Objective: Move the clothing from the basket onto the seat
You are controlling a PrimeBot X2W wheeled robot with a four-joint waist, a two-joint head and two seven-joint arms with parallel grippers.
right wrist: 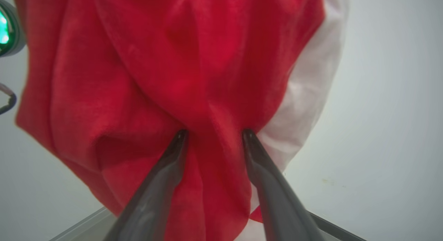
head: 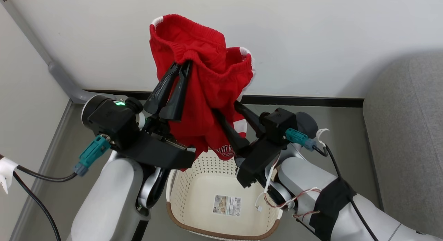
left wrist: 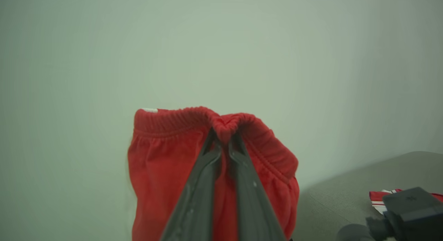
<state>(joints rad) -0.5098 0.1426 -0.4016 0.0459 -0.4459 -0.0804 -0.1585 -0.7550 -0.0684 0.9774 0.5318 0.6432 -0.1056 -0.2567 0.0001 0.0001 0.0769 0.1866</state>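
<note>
White wall (head: 311, 33) and grey floor (head: 328, 130) meet at a dark skirting in the head view, with the sofa (head: 405, 130) along the right edge. On the floor at bottom centre stands the basket (head: 193, 189), a barcode sticker (head: 226, 204) on its bare bottom. Above it a red garment (head: 207, 78) hangs in the air, clear of basket and sofa. The left hand (head: 183, 64) pinches its gathered waistband, while the right hand (head: 225, 107) reaches into the cloth lower down, beside a striped hem (head: 242, 125). From the left wrist, the two fingers are pressed together on a bunch of the elastic waistband (left wrist: 173, 121), the rest of the cloth drooping on both sides against the wall; a corner of the sofa lies at lower right, behind a dark block (left wrist: 412, 203) of the other arm. From the right wrist, the fingers (right wrist: 169, 158) stand spread, their tips pushed into the red cloth with a fold running down between them, and a white panel (right wrist: 308, 95) hangs at the right.
</note>
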